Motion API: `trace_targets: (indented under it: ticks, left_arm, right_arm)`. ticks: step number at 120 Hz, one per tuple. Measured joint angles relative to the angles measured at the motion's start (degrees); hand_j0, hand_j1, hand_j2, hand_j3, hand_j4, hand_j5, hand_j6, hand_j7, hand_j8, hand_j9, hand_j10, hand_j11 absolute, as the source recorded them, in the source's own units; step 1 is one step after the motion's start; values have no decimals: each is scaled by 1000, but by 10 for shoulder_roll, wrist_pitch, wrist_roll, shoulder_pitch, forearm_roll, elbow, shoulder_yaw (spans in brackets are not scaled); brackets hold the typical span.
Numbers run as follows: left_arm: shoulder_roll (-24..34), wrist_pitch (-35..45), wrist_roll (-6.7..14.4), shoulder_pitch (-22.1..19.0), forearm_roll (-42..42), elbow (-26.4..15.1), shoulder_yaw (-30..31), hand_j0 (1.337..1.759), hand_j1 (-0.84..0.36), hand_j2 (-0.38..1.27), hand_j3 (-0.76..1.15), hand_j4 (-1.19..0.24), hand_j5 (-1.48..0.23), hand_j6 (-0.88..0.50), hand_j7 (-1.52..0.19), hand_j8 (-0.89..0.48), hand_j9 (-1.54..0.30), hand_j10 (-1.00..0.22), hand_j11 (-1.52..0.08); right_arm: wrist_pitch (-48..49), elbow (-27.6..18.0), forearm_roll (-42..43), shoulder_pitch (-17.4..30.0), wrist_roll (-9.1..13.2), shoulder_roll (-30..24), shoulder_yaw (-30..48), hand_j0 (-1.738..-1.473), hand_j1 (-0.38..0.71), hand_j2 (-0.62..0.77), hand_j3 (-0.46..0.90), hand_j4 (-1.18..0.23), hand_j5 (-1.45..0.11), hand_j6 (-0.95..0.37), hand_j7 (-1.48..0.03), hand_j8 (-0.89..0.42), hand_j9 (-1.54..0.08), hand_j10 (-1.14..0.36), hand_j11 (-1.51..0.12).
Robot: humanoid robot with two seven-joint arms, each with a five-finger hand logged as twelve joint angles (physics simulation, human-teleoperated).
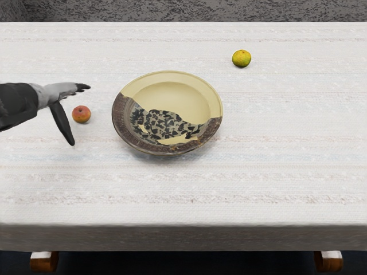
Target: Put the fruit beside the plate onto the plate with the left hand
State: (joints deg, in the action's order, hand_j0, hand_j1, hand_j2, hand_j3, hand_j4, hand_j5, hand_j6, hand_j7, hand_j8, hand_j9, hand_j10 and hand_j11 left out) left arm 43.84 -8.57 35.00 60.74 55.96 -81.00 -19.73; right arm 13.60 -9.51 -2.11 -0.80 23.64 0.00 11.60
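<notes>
Head view: left hand [57, 94] enters from left edge, grey, dark sleeve behind it. Fingers [80, 87] spread wide, holding nothing: upper digits point right, one long dark digit angles down over white woven tablecloth [275, 172]. Small red-orange round fruit [81, 114] lies on cloth within open span of digits, just beside hand; contact cannot be told. Fruit sits left of round ceramic plate [121, 112] (cream bowl, brown rim, dark leaf pattern), near but apart, not on it. Yellow-green round fruit [241, 58] behind and right of plate, well apart
</notes>
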Motion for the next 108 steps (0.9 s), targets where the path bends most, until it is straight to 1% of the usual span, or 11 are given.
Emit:
trace_targets:
  ticks: [5,11,22,28,42,47,60,66,79,104,108]
  left_arm:
    - [-7,17,0,0,26,7,5,1658,324,5,0,-26,-29,-27,-29,-26,-29,-25,-28]
    - [-31,30,0,-1,47,20,9,1658,324,6,0,-26,-29,-27,-29,-27,-29,-25,-29]
    - [-84,62,0,-8,71,74,14,1658,322,6,0,-28,-31,-29,-31,-29,-31,-27,-31]
    - [-97,86,0,-8,78,96,18,1658,318,7,0,-32,-36,-33,-36,-33,-36,-31,-36]
    - [-117,140,0,-11,90,138,50,1658,307,9,0,-40,-48,-42,-48,-41,-47,-40,-47]
    - [-119,149,0,-23,92,146,59,1658,305,10,0,-43,-50,-44,-50,-44,-50,-42,-50]
    - [-112,160,0,-23,94,158,73,1658,297,11,0,-49,-59,-51,-59,-50,-59,-49,-58]
    - [-117,162,0,-24,95,170,76,1658,286,13,0,-59,-72,-61,-71,-60,-71,-58,-71]
    - [-133,164,0,-24,95,193,80,1658,227,23,0,-108,-135,-109,-135,-109,-135,-107,-135]
    - [-154,164,0,-18,96,206,81,1658,139,38,0,-181,-231,-183,-230,-183,-230,-181,-230]
    - [-163,164,0,-17,96,213,81,1658,128,40,0,-190,-243,-192,-242,-191,-242,-190,-242]
  right_arm:
    - [0,-1,0,0,0,0,0,-1658,-349,0,0,0,0,0,0,0,0,0,0]
    - [0,-1,0,0,0,0,0,-1658,-349,0,0,0,0,0,0,0,0,0,0]
    - [-1,-2,0,0,0,0,0,-1658,-349,0,0,0,0,0,0,0,0,0,0]
    - [-1,-2,0,0,0,0,0,-1658,-349,0,0,0,0,0,0,0,0,0,0]
    - [-1,-2,0,-1,0,0,0,-1658,-349,0,0,0,0,0,0,0,0,0,0]
    - [-1,-2,0,-1,0,0,0,-1658,-349,0,0,0,0,0,0,0,0,0,0]
    - [-1,-3,0,-1,0,0,0,-1658,-349,0,0,0,0,0,0,0,0,0,0]
    - [-1,-3,0,-1,0,0,0,-1658,-349,0,0,0,0,0,0,0,0,0,0]
    - [-1,-3,1,-1,0,0,0,-1658,-349,0,0,0,0,0,0,0,0,0,0]
    - [0,-3,2,-1,0,0,0,-1658,-349,0,0,0,0,0,0,0,0,0,0]
    - [0,-3,2,-1,0,0,-1,-1658,-349,0,0,0,0,0,0,0,0,0,0]
